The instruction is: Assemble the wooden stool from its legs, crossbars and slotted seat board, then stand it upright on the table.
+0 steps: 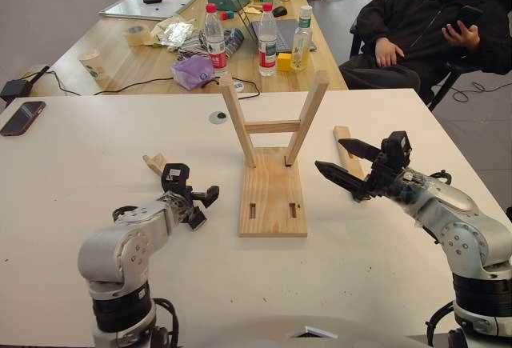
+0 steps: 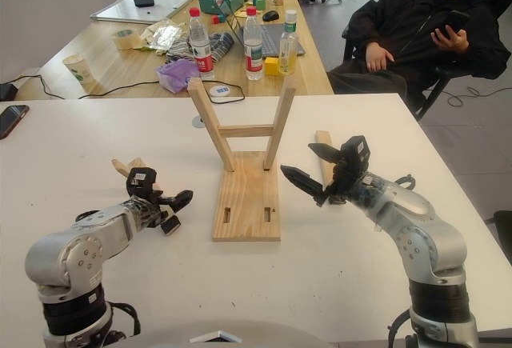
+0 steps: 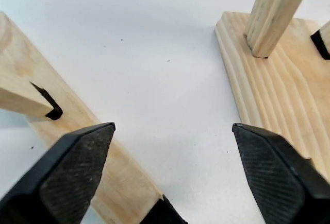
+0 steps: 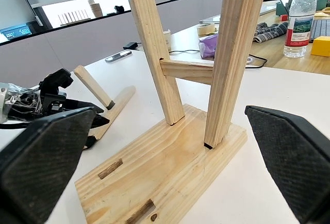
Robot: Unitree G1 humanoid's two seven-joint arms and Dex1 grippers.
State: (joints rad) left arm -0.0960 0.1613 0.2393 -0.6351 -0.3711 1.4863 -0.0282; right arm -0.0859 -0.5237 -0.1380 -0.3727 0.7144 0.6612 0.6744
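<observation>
The slotted seat board (image 1: 272,196) lies flat on the white table. Two legs (image 1: 238,124) joined by a crossbar (image 1: 272,126) stand upright in its far slots; the two near slots (image 1: 253,210) hold nothing. My left gripper (image 1: 202,206) is open, low over the table just left of the board, with loose wooden pieces (image 1: 154,162) beside it; one such piece (image 3: 77,110) lies under its left finger. My right gripper (image 1: 336,156) is open to the right of the standing legs, facing them (image 4: 232,54). Another loose leg (image 1: 344,142) lies behind it.
A phone (image 1: 22,116) lies at the white table's far left edge. Beyond stands a wooden table with bottles (image 1: 213,32), a laptop and clutter. A seated person (image 1: 432,20) is at the back right. The white table's near area is bare.
</observation>
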